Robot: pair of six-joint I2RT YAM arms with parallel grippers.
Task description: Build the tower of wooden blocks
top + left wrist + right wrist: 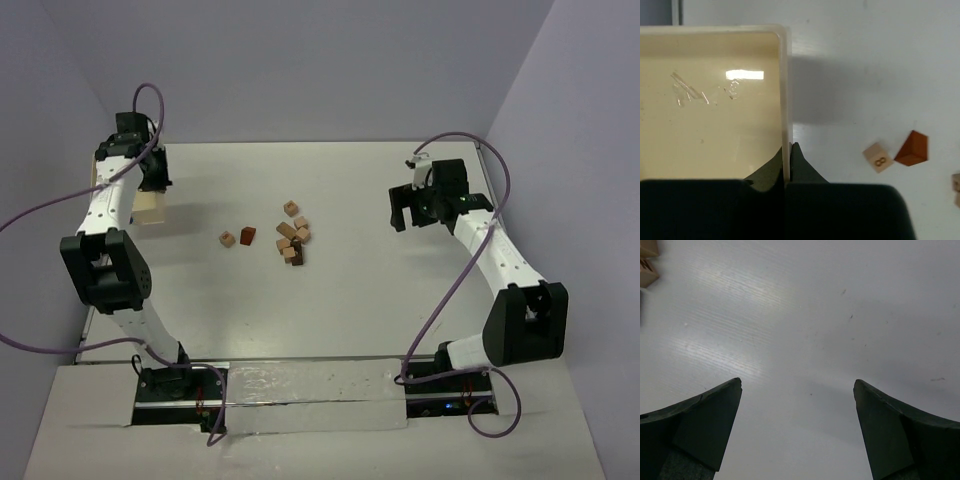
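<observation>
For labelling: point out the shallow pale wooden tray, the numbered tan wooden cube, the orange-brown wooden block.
shallow pale wooden tray [710, 130]: left wrist view, bare floor.
numbered tan wooden cube [878, 157]: left wrist view, numbered face.
orange-brown wooden block [914, 145]: left wrist view, upper face.

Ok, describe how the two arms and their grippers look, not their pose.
Both the left arm and right arm have white links joined by boxy black joint housings, with a purple cable running along each. The left gripper and right gripper are black; their fingers are dark, matte, tapering wedges.
</observation>
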